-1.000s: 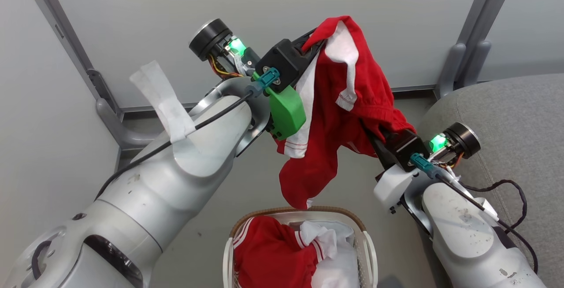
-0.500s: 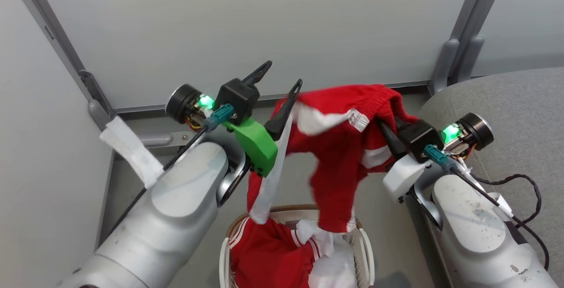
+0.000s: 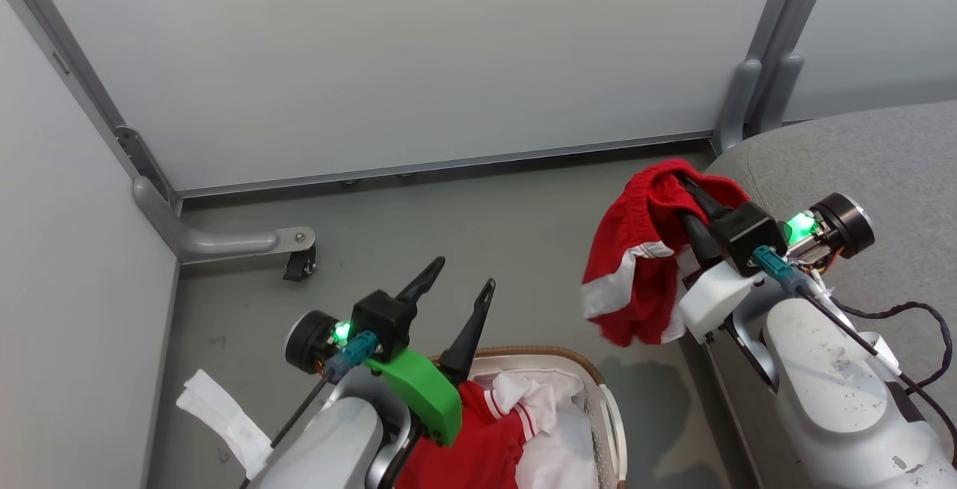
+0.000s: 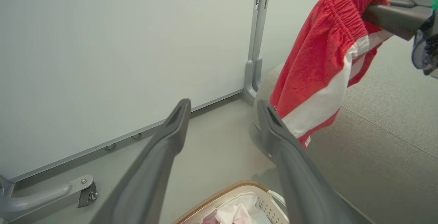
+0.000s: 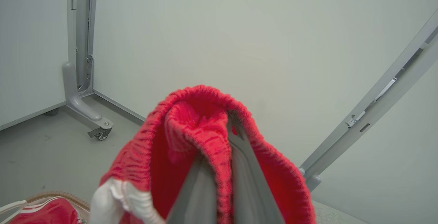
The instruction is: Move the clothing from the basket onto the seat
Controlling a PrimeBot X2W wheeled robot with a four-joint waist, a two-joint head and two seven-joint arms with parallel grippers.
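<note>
The basket (image 3: 568,362) stands on the floor (image 3: 448,205) at bottom centre, with clothing (image 3: 486,437) inside it. The left gripper (image 3: 463,272) hangs above the basket's left side. To the right, a garment (image 3: 635,272) hangs from the right gripper (image 3: 694,194), just beside the seat (image 3: 860,152) on the far right. A wall (image 3: 419,55) stands behind everything.
</note>
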